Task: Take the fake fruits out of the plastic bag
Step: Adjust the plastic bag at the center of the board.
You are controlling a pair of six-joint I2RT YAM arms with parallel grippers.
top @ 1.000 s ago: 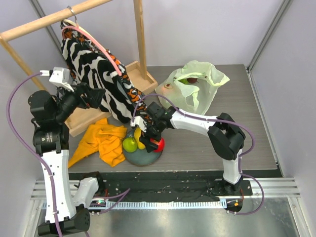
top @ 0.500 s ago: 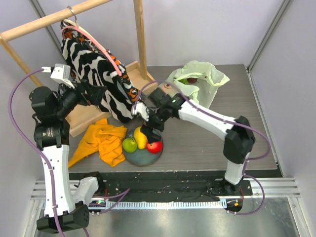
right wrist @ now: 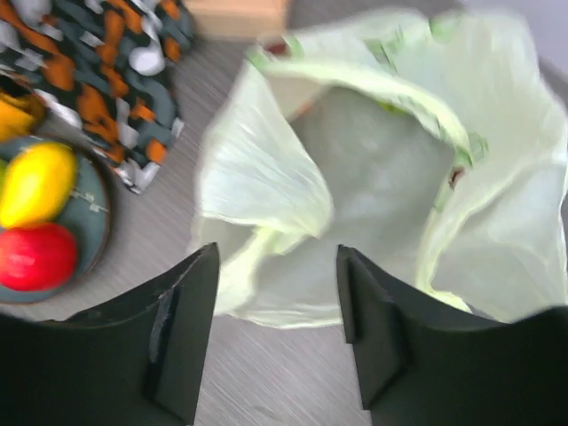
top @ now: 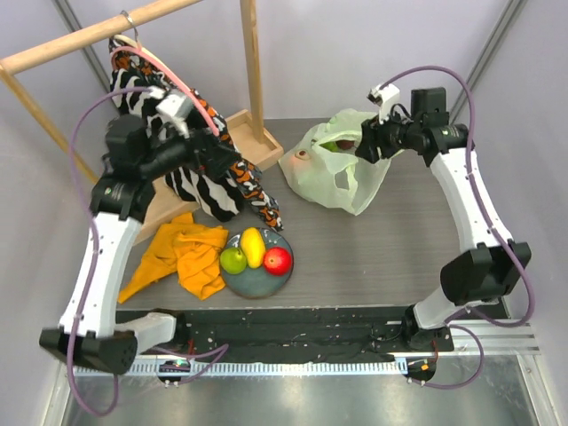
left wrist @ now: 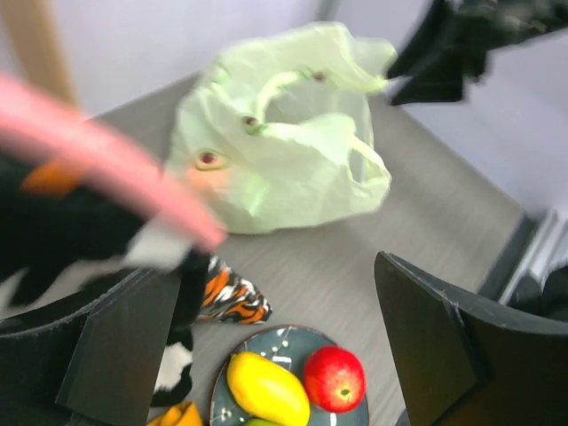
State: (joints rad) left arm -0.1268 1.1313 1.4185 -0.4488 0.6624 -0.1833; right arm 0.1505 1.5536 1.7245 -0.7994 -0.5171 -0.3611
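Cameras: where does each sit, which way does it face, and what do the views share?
Top external: high behind the robot, looking down on the table; left arm and right arm show.
Left wrist: up beside the hanging cloth, facing the bag and plate; left gripper open.
Right wrist: above the bag, looking into its mouth; right gripper open.
Shared: bag and plate appear in all three.

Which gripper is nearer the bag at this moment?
Right. The right gripper hovers, jaws open, over the bag's far-right edge by its mouth. The left gripper is farther off to the bag's left, beside the hanging striped garment.
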